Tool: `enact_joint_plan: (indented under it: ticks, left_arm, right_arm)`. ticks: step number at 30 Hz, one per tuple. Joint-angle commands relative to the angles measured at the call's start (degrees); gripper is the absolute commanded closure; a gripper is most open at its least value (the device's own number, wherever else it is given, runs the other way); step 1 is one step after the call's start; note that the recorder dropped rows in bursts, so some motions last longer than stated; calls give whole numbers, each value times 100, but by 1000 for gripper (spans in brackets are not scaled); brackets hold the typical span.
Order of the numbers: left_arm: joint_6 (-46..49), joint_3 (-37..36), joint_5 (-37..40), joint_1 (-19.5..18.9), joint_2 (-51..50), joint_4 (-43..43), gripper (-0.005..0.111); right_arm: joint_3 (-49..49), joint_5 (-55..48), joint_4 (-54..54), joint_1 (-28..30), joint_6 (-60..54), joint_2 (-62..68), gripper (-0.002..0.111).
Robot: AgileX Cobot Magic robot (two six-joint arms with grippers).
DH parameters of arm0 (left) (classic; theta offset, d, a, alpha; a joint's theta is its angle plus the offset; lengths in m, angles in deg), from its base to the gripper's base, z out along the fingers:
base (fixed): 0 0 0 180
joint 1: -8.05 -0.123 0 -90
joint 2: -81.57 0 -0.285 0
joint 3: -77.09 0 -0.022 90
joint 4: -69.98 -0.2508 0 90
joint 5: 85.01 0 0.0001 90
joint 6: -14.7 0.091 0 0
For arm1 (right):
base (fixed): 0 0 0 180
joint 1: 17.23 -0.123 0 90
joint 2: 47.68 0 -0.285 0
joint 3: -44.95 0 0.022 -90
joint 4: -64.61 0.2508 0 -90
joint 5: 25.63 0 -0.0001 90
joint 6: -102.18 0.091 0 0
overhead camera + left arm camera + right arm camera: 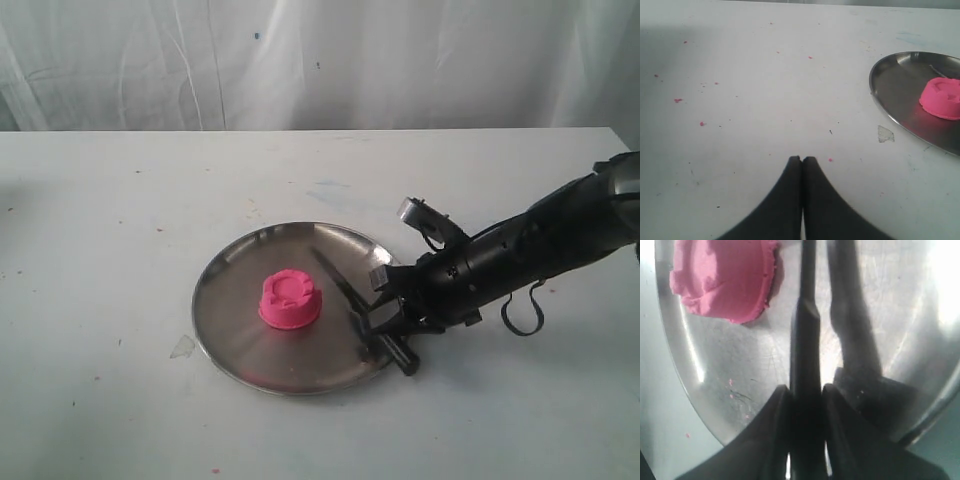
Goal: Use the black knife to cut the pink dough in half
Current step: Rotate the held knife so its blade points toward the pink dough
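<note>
The dough (pixel 290 300) is bright pink with a ridged circular pattern on top. The knife (pixel 340 283) is all black, as are both grippers' fingers (pixel 777 430). The round plate (pixel 225 300) is shiny silver metal. The table (pixel 120 220) is white, flecked with pink crumbs (pixel 678 100).

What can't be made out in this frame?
- Black knife handle: partly covered by the right gripper in the exterior view.
- Knife tip: cut off by the right wrist view's edge.
- Pink dough: cropped in both wrist views.
- Left gripper: outside the exterior view.
</note>
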Motion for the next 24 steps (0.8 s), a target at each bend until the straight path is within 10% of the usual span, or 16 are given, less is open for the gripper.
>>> enact_joint_plan:
  ticks: [1, 14, 24]
  left_arm:
    - [-9, -3, 26, -17, 15, 29, 107]
    - [-9, -3, 26, -17, 15, 29, 107]
    - [-9, -3, 26, -17, 15, 29, 107]
  right_arm:
    - [-63, 6, -100, 6, -105, -378, 87]
    - [-63, 215, -419, 6, -215, -896, 89]
    - [-145, 359, -863, 6, -497, -896, 52]
